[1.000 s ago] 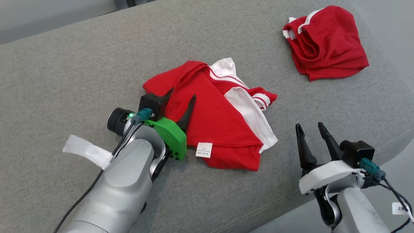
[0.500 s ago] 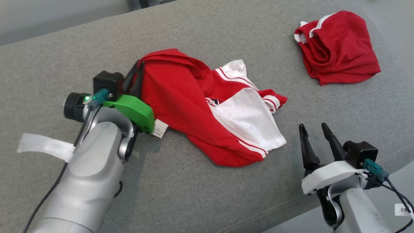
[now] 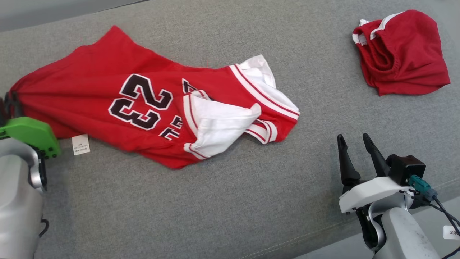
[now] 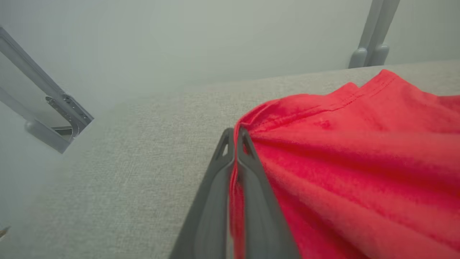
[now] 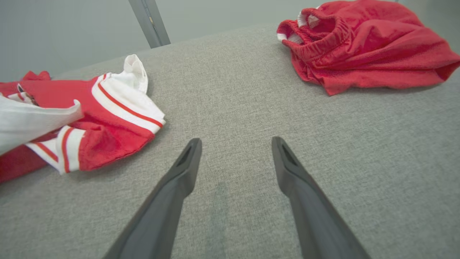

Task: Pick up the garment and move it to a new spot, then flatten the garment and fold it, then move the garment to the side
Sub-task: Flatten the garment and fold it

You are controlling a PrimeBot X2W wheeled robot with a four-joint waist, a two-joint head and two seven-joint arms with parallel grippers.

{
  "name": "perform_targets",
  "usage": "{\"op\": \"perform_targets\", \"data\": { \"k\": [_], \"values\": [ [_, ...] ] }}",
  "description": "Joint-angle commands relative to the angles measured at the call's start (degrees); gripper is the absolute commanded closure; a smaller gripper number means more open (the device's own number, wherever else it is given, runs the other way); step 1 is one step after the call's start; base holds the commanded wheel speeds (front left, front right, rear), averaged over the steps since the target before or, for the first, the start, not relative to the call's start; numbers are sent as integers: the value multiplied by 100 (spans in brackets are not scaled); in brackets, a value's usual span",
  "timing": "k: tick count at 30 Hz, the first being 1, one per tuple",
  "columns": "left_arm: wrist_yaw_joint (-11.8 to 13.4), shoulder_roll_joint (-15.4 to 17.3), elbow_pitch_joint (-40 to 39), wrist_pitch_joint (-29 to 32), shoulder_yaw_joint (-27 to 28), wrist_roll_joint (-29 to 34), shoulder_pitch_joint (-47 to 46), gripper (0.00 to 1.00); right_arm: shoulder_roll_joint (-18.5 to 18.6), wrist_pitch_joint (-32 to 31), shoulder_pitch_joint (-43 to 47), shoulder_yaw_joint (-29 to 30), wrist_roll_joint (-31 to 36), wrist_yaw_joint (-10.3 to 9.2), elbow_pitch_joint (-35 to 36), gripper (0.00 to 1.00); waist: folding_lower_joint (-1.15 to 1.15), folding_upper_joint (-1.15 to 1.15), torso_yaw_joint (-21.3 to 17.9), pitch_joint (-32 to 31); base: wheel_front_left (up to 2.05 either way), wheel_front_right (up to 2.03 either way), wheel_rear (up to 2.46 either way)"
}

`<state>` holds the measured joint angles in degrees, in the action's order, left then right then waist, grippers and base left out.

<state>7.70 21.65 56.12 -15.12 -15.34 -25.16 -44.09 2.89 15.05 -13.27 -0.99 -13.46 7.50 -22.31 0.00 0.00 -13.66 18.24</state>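
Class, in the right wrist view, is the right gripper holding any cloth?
No, the right gripper stands open over the bare grey cushion, apart from the jersey and the shorts.

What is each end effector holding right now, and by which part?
The left end effector is shut on the red jersey, pinching bunched fabric at its hem edge. The right end effector is open and holds nothing.

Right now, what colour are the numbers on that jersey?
Black with a white outline, on the red jersey; clearest in the head view.
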Motion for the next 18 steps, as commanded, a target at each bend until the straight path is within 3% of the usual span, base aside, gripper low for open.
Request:
{"op": "perform_targets", "data": {
  "k": [1,4,5,6,10,18],
  "values": [
    [94,147,217,8,116,-100,69,100,9,15,3,46,31,-3,31,0,0,0,40,58,0,0,0],
    [41,253,487,11,258,-246,77,100,8,15,-15,63,45,-3,29,0,0,0,71,95,0,0,0],
    [-5,253,533,9,298,-276,82,75,8,15,-29,62,44,-3,24,0,0,0,83,99,0,0,0],
    [-32,238,526,6,346,-309,88,0,8,15,-39,61,47,-3,22,0,0,0,98,97,0,0,0],
    [-103,175,183,4,546,-347,214,0,8,15,-48,80,63,-3,7,0,0,0,169,49,0,0,0],
    [-288,-189,-933,2,1511,-241,1135,0,8,15,-20,78,33,-3,-12,0,0,0,383,-114,0,0,0]
  ]
}}
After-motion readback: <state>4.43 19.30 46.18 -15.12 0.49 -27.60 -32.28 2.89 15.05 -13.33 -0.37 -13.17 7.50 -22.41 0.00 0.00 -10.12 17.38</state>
